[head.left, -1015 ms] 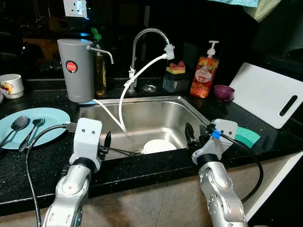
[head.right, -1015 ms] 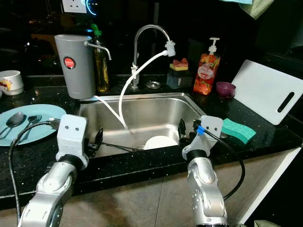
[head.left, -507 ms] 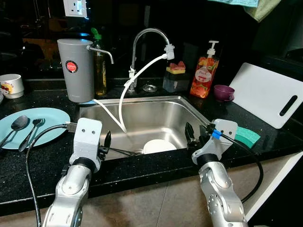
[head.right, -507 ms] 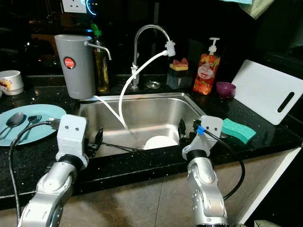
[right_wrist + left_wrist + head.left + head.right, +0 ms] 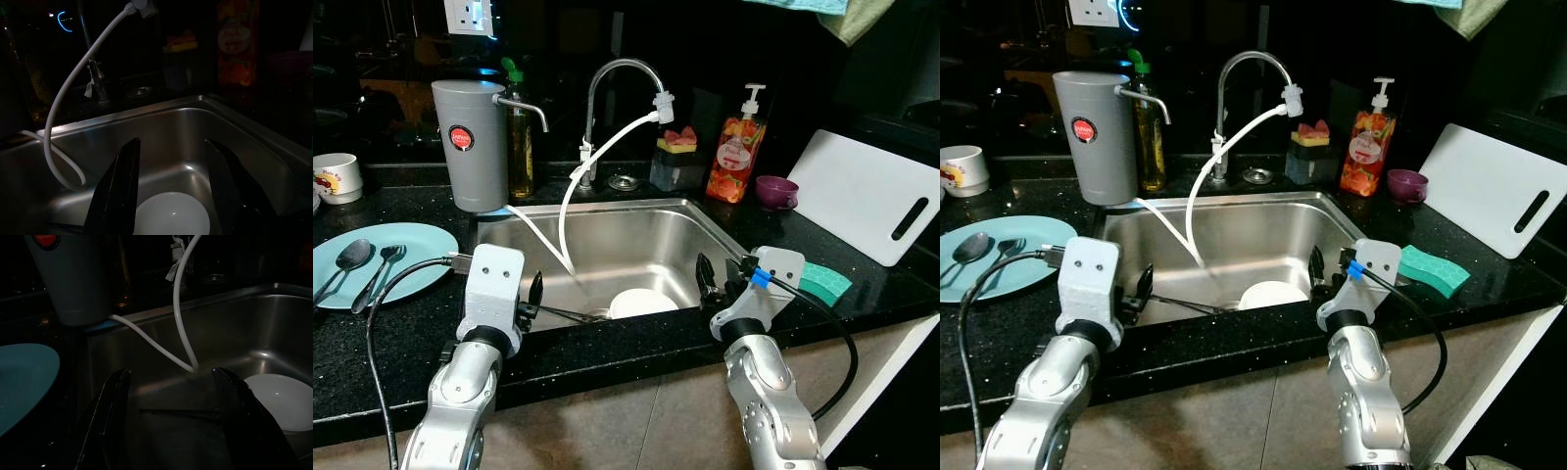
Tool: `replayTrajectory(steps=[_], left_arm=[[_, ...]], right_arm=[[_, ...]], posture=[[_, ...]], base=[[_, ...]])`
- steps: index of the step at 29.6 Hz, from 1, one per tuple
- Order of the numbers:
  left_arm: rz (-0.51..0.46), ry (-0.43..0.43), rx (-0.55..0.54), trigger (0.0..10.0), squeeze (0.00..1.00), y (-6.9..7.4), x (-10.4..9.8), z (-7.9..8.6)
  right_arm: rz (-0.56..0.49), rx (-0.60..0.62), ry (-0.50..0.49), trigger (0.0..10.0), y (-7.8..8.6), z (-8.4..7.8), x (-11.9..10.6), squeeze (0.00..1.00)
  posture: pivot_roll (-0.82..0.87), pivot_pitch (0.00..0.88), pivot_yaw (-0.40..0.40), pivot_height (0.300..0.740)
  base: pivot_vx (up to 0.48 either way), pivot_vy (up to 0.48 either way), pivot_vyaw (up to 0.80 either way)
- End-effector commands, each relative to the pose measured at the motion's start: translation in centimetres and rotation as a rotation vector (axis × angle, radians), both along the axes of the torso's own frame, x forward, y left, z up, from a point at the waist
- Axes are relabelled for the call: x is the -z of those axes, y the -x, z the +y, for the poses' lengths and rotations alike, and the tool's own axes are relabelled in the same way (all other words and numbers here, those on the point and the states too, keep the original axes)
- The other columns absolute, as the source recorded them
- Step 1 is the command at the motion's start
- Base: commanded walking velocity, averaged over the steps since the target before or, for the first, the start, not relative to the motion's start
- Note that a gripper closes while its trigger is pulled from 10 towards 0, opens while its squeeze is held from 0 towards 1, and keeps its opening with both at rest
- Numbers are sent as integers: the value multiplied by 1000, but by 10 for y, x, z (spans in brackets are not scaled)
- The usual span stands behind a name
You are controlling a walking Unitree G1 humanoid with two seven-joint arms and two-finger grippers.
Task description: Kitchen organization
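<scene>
A white bowl point(image 5: 641, 302) lies on the bottom of the steel sink point(image 5: 636, 230), with a thin dark utensil point(image 5: 570, 314) lying beside it. My left gripper point(image 5: 534, 297) hovers at the sink's front left edge, open and holding nothing. In the left wrist view its fingers point(image 5: 115, 401) frame the utensil point(image 5: 181, 412), with the bowl point(image 5: 279, 399) outside them to the right. My right gripper point(image 5: 717, 282) stands open at the sink's front right edge, just above and to the right of the bowl point(image 5: 173, 215). A teal plate point(image 5: 411, 259) carrying a spoon and a fork rests on the black counter to the left.
A white hose point(image 5: 570, 196) runs from the faucet point(image 5: 617, 73) down into the sink. Behind the sink stand a grey filter canister point(image 5: 470, 145), an oil bottle point(image 5: 519, 137), a sponge holder point(image 5: 675, 157) and an orange soap bottle point(image 5: 736, 147). At right are a purple bowl point(image 5: 775, 191), a white cutting board point(image 5: 867, 191) and a green sponge point(image 5: 824, 281).
</scene>
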State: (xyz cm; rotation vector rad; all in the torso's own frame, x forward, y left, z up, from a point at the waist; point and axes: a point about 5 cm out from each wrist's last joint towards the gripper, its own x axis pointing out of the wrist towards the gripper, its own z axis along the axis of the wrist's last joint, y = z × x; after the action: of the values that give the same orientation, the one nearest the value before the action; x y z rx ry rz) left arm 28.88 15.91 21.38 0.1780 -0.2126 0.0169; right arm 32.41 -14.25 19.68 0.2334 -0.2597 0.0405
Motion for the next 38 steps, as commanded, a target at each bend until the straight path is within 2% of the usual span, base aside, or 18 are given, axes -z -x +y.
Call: replayTrajectory(steps=[1, 38], left_arm=[[-2, 0, -3, 10000, 0, 0, 0, 0], [-5, -3, -1, 10000, 0, -1, -1, -1]], right_arm=[[14, 3, 0, 10000, -1, -1, 2, 0], [10, -2, 1, 10000, -2, 0, 1, 0]], posture=[[202, 36, -119, 740], [206, 33, -122, 740]], base=[[0, 0, 0], [0, 0, 0]])
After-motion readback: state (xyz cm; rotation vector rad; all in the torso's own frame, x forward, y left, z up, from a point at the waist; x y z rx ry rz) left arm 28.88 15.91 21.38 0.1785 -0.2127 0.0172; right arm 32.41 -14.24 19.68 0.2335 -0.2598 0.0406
